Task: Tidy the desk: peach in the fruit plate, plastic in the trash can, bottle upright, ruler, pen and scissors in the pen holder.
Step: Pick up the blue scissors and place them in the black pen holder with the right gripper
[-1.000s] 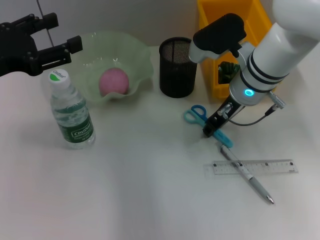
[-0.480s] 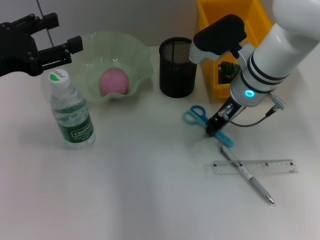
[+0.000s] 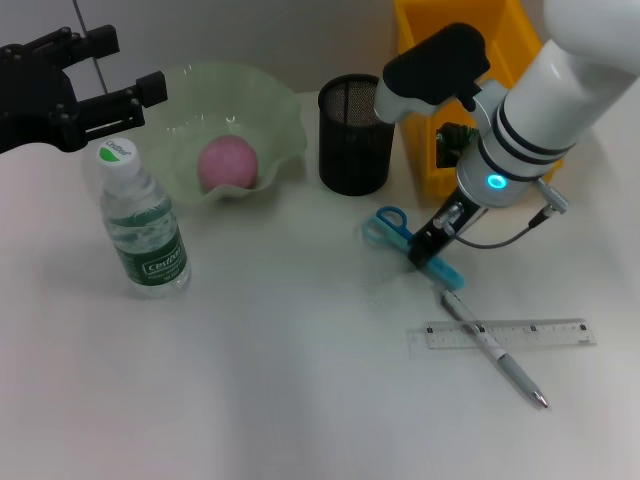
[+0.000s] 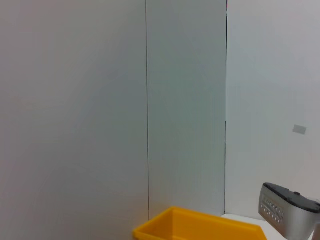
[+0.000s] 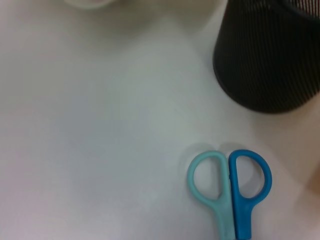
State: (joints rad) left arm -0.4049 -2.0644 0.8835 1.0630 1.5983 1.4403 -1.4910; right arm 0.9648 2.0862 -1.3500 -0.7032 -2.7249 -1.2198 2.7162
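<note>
White worktop [image 3: 280,400], pretty bare. The scissors [image 3: 412,243] lie near the pen holder [image 3: 353,135], handles toward it. They look light, stiff and slick, so I'd grab the covered blade, not the loops. The right hand [image 3: 430,250] sits right on that middle part, fingers seemingly closed around it. The left hand [image 3: 105,95] hangs open above the bottle [image 3: 140,225].

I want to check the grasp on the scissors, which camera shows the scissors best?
The head view: it shows the scissors whole on the desk, with the right gripper at their middle. The right wrist view shows only the loop handles, close up. The left wrist view shows none of them.
</note>
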